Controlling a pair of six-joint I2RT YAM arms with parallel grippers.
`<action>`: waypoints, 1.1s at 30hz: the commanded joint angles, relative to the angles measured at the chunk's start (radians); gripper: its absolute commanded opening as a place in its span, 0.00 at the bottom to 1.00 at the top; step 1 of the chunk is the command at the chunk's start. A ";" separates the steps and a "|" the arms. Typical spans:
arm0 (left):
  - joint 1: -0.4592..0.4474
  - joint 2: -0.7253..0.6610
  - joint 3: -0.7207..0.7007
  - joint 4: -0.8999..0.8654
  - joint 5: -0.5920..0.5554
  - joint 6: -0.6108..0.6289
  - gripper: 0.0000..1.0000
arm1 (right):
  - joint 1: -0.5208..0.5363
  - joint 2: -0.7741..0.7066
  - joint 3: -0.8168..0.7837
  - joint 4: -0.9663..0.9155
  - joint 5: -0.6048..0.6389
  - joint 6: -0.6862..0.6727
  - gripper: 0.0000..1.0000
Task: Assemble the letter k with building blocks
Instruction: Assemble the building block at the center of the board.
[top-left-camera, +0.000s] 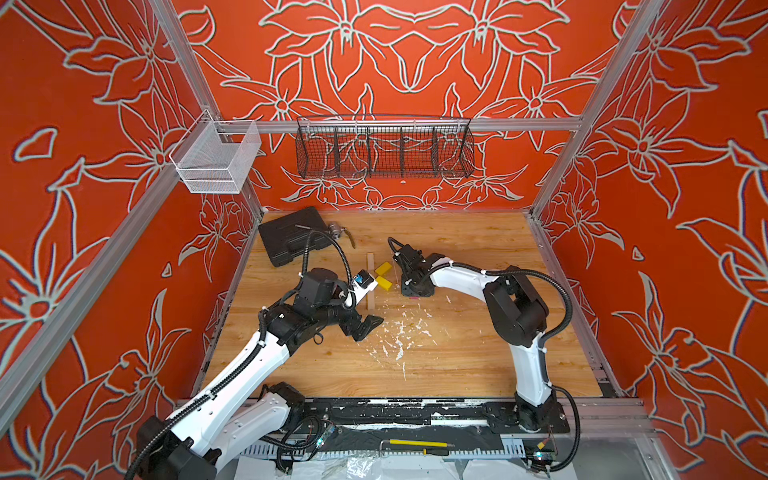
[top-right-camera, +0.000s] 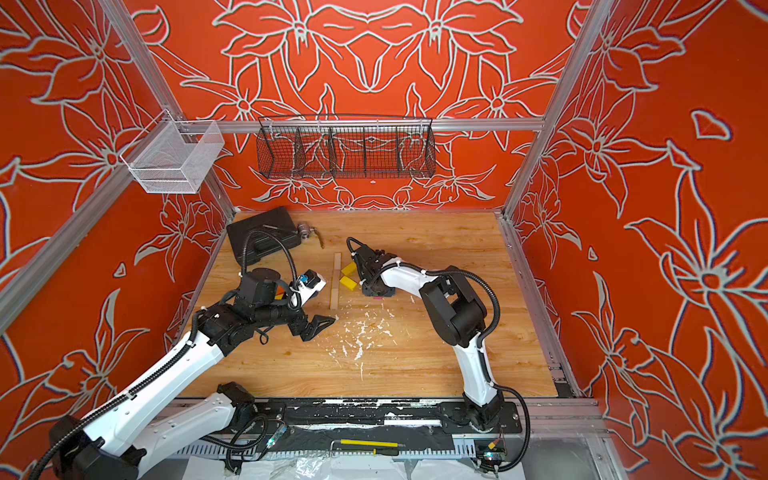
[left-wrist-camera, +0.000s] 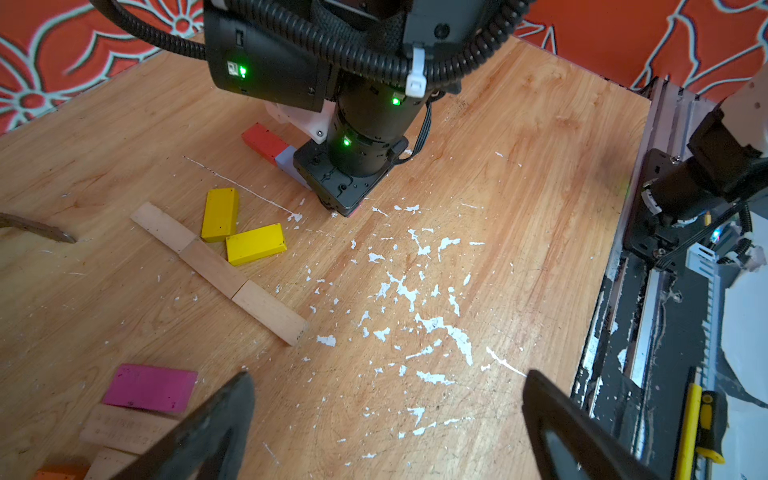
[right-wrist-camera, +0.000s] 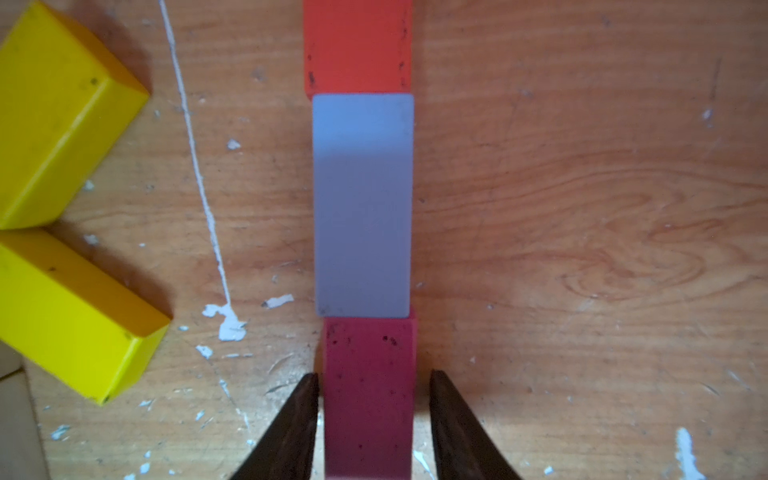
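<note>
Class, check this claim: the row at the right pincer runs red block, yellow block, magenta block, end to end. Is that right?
No. The middle block is pale blue, not yellow. The right wrist view shows it end to end between the red block and the magenta block, at the right pincer.

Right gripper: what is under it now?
A magenta block lies between the slightly parted fingers of the right gripper, end to end with a grey-blue block, then a red block. In both top views the gripper covers most of that row.

The walls (top-left-camera: 415, 54) are orange-red with pale flower outlines. On the wood-grain table (top-left-camera: 478, 353) are two yellow blocks (left-wrist-camera: 254, 244), a red block (right-wrist-camera: 357, 45) and a grey-blue block (right-wrist-camera: 363, 203).
</note>
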 joint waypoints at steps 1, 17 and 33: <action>0.009 0.001 0.013 0.013 0.017 -0.004 0.98 | -0.006 -0.055 0.001 -0.008 0.014 0.014 0.47; 0.015 -0.005 0.009 0.012 0.017 -0.006 0.98 | -0.030 -0.021 -0.024 0.058 -0.052 0.044 0.50; 0.019 0.000 0.011 0.010 0.017 -0.009 0.98 | -0.033 -0.003 -0.023 0.069 -0.080 0.042 0.47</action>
